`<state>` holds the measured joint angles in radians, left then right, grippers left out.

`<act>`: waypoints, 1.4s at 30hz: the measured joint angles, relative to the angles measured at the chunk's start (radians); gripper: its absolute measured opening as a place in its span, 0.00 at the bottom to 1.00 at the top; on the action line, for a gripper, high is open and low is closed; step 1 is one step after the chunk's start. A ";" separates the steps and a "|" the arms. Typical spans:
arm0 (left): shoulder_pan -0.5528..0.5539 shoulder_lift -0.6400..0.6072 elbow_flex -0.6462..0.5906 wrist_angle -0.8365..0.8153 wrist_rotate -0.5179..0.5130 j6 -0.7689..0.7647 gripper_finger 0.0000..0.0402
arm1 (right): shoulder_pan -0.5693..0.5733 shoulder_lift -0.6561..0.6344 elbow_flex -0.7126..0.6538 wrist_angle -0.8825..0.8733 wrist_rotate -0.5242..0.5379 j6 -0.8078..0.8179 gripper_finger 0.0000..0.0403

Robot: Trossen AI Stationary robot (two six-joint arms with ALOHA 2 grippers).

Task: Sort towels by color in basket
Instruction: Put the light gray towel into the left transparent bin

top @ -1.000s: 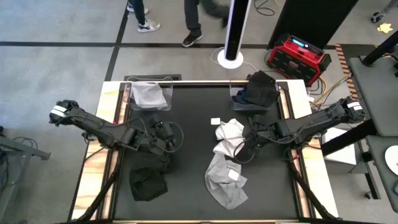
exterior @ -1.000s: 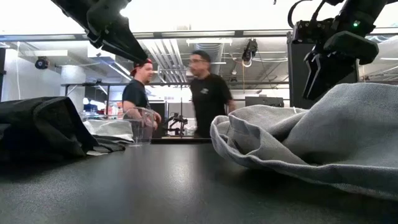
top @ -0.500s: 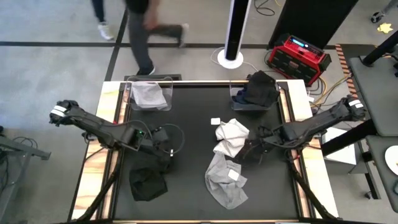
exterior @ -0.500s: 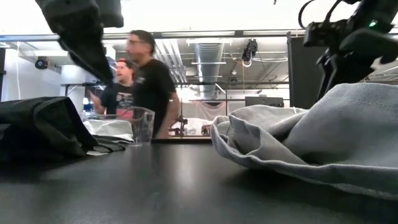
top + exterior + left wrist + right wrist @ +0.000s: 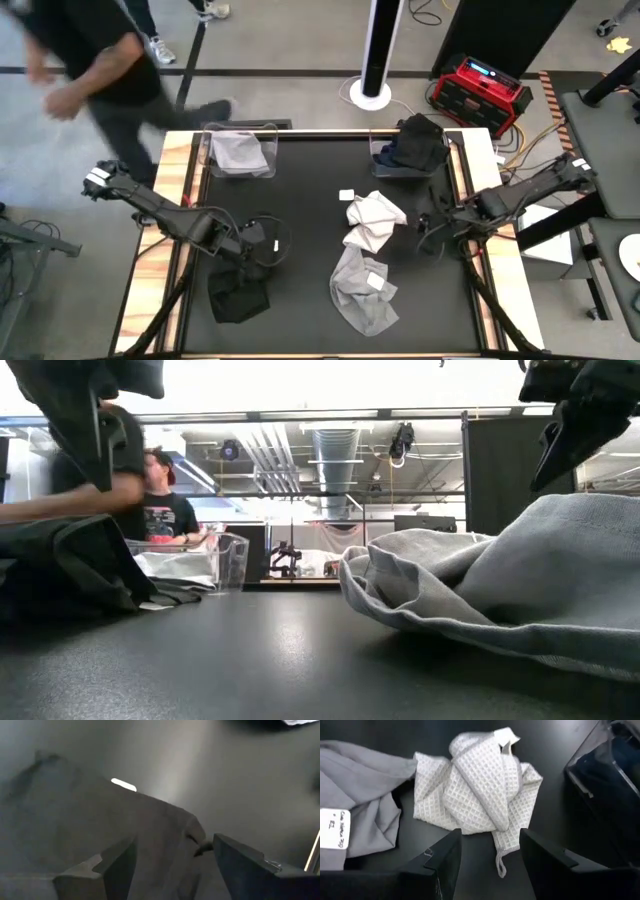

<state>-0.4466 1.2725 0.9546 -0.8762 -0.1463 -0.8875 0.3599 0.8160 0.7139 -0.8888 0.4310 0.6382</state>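
- A black table (image 5: 310, 170) seen from above, with two dark arms reaching in from the left and right sides.
- The left gripper (image 5: 252, 262) hangs just above a black towel (image 5: 238, 295) at the near left; its jaws stand open with nothing between them.
- The right gripper (image 5: 432, 232) sits at the right side of the table, just right of a white waffle towel (image 5: 370, 222); its jaws are parted and empty.
- A grey towel (image 5: 362, 290) with a white tag lies just near of the white one, touching it.
- The left bin (image 5: 240, 152) at the far left holds a light grey towel.
- The right bin (image 5: 408, 150) at the far right holds dark towels, black and navy.
- A person (image 5: 90, 60) walks past beyond the far left corner.
- A red box (image 5: 480, 88) sits on the floor beyond the far right corner.
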 joint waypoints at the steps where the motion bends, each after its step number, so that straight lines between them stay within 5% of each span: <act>1: -0.006 0.007 0.000 0.001 -0.001 -0.015 0.61 | 0.000 -0.010 0.000 0.002 0.007 -0.005 0.48; 9: -0.018 0.089 0.000 0.001 -0.002 -0.037 0.61 | 0.000 0.034 -0.015 0.076 0.053 -0.044 0.48; 19: -0.019 0.102 -0.001 0.004 -0.126 0.033 0.61 | -0.015 0.293 -0.057 0.571 0.090 -0.351 0.48; 37: -0.019 0.033 -0.001 0.016 -0.426 0.163 0.61 | -0.169 0.606 -0.033 0.628 0.122 -0.423 0.47; 42: -0.019 0.032 -0.001 0.016 -0.473 0.173 0.61 | -0.186 0.626 -0.033 0.644 0.121 -0.441 0.39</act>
<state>-0.4652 1.3045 0.9535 -0.8600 -0.6196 -0.7144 0.1738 1.4422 0.6807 -0.2453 0.5519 0.1974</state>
